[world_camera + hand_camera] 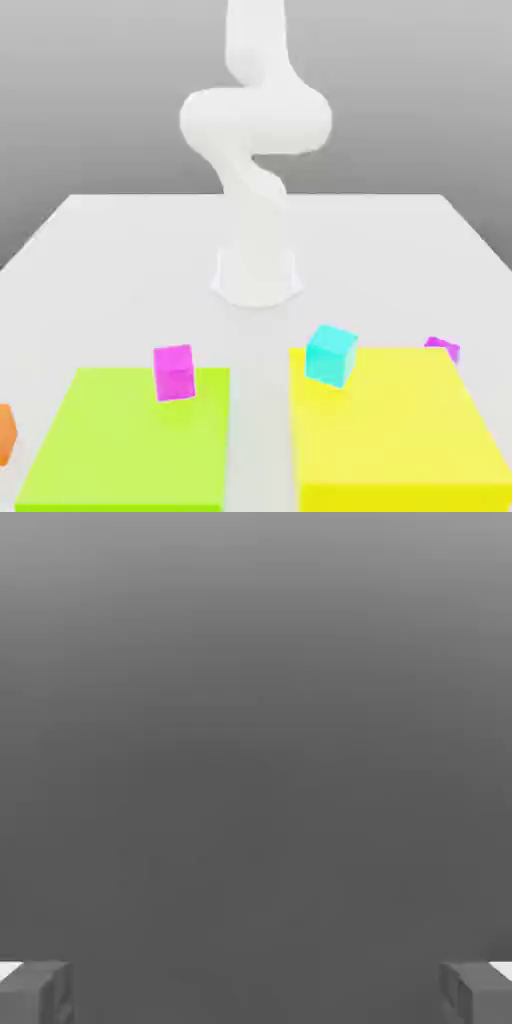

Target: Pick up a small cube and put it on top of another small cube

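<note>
Overhead, white arm point(255, 150) coiled upright above its base, tool point(256, 992) (fingers point(35, 992) spread wide) empty against grey.

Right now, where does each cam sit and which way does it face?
Exterior view: off the arm, facing its base across the white table; sees the white arm, lime pad, yellow pad, magenta cube, cyan cube.
Hand view: on the hand, facing plain grey background; the gripper has its fingertips far apart.
Shared: nothing identifiable.
</note>
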Controlling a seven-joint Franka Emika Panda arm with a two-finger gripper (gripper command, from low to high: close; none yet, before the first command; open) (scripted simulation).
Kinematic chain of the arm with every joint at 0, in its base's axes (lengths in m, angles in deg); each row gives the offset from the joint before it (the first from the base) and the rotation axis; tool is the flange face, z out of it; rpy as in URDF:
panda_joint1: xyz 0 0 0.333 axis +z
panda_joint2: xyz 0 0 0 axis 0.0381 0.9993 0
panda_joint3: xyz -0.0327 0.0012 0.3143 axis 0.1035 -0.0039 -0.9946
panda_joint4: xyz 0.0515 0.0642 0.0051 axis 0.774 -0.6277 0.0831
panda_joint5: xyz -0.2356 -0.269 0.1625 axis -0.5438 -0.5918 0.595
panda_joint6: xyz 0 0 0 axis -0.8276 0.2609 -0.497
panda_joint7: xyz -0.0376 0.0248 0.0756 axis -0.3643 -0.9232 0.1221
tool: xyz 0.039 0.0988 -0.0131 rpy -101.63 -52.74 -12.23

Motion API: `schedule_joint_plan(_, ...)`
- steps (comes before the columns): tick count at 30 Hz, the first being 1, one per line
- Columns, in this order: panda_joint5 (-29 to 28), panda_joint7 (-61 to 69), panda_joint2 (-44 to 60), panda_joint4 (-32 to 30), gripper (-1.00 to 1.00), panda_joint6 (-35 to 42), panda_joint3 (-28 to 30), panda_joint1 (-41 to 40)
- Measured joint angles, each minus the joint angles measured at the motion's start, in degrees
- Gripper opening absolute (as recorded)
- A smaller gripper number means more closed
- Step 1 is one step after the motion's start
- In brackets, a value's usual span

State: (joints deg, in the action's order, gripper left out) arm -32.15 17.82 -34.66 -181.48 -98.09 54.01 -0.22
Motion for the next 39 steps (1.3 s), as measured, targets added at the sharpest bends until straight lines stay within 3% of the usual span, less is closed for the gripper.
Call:
schedule_joint_plan(17, 2.07, -20.11, 35.63, 0.53, 0.00, -10.26, 8.11, -14.21)
schedule_joint_plan(28, 8.87, -29.15, 58.96, 0.99, 0.00, -16.54, 12.79, -22.77)
schedule_joint_plan(32, 12.24, -28.00, 67.32, 2.36, 0.00, -21.91, 10.80, -25.42)
schedule_joint_plan(33, 12.95, -27.51, 69.28, 2.76, -1.00, -23.42, 10.04, -26.06)
schedule_joint_plan(39, 13.30, -27.28, 70.26, 2.97, -1.00, -24.26, 9.62, -26.41)
